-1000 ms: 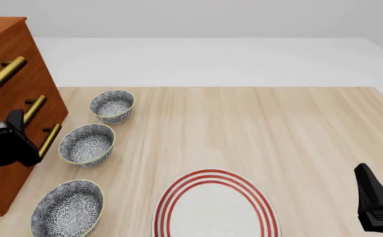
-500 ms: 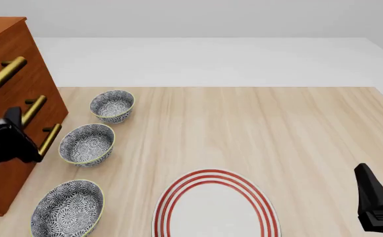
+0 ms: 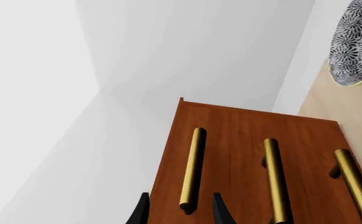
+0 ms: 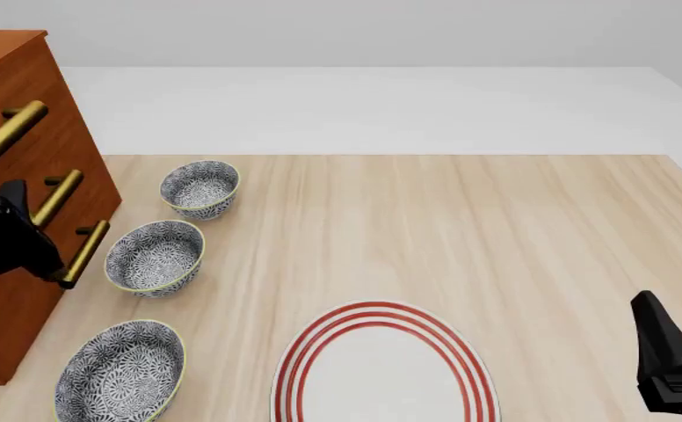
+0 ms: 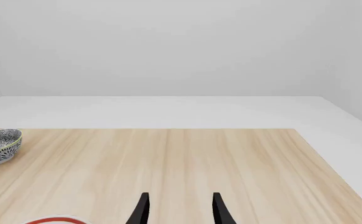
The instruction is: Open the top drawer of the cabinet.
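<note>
The cabinet (image 4: 18,105) stood at the far left edge of the table (image 4: 459,229), its reddish-brown front turned toward the right, with three brass bar handles stacked down it. The top drawer (image 3: 187,135) was the uppermost section, and its brass handle (image 4: 10,132) stuck out from the front at the top of the stack; from the front view no gap could be made out around the drawer front. The left gripper (image 3: 179,212) was at that handle: in the left wrist view its two dark fingertips (image 3: 141,212) stood apart on either side of the near end of the bar, with the jaws spread wider than the bar and a sliver of wood visible between each tip and the brass, so it had not closed on anything. The middle handle (image 3: 274,179) and the bottom handle (image 3: 355,182) lay alongside in that view. In the front view the left arm (image 4: 1,242) was a dark mass in front of the cabinet's lower half. Three patterned bowls (image 4: 154,255) ran in a line just right of the cabinet, from far to near, and a red-ringed plate (image 4: 382,369) lay at the near centre. The right gripper (image 5: 179,210) hung over bare wood at the near right, fingers parted and holding nothing.
</note>
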Action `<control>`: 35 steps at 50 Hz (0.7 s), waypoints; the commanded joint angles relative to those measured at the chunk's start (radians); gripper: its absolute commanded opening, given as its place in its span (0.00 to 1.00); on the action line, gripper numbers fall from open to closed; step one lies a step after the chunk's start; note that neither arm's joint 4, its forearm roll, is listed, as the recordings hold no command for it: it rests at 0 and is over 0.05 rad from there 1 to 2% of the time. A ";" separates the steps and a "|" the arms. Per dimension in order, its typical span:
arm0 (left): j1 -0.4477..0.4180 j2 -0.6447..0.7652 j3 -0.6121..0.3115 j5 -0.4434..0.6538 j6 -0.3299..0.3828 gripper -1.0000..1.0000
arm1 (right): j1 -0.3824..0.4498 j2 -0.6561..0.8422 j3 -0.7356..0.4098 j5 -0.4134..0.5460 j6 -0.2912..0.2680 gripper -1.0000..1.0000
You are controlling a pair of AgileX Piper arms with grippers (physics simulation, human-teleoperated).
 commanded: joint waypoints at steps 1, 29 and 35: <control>0.010 0.007 -0.015 0.006 -0.002 1.00 | 0.000 0.000 0.000 0.000 0.000 1.00; 0.030 0.037 -0.041 0.018 -0.010 1.00 | 0.000 0.000 0.000 0.000 0.000 1.00; 0.035 0.046 -0.045 0.016 -0.008 1.00 | 0.000 0.000 0.000 0.000 0.000 1.00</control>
